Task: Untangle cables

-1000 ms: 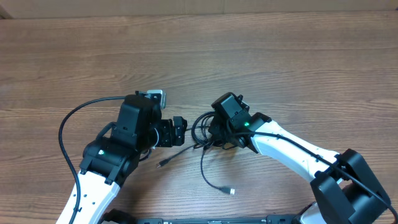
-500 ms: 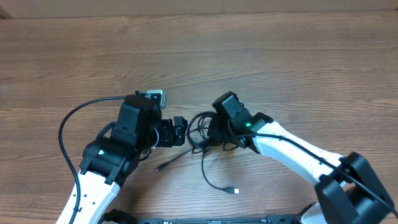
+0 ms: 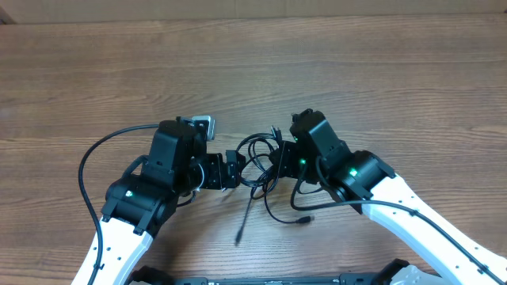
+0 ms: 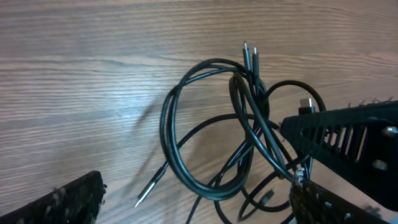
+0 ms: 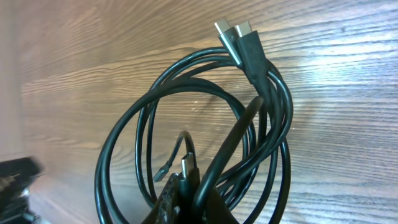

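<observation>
The cables [image 3: 255,158] are a bunch of thin black loops between my two grippers. My right gripper [image 3: 279,160] is shut on the bunch; in the right wrist view its jaws [image 5: 208,196] pinch several strands and a plug, with two silver plugs [image 5: 239,36] at the top of the loops. My left gripper [image 3: 235,169] stands open just left of the bunch. In the left wrist view its fingers sit wide apart at the bottom corners, the left gripper [image 4: 199,202] above the cables [image 4: 205,124], not touching them. Two loose ends [image 3: 239,233] trail toward the front.
The thicker black arm cable [image 3: 87,170] arcs over the wood table [image 3: 356,79] left of my left arm. The right gripper's body [image 4: 354,134] fills the right side of the left wrist view. The second loose plug [image 3: 306,220] lies by the right arm.
My right arm has turned and lifted, taking the bunch with it. The loose ends have swung: one from the left toward the front, the other nearer the right arm. My left gripper opened slightly wider.
</observation>
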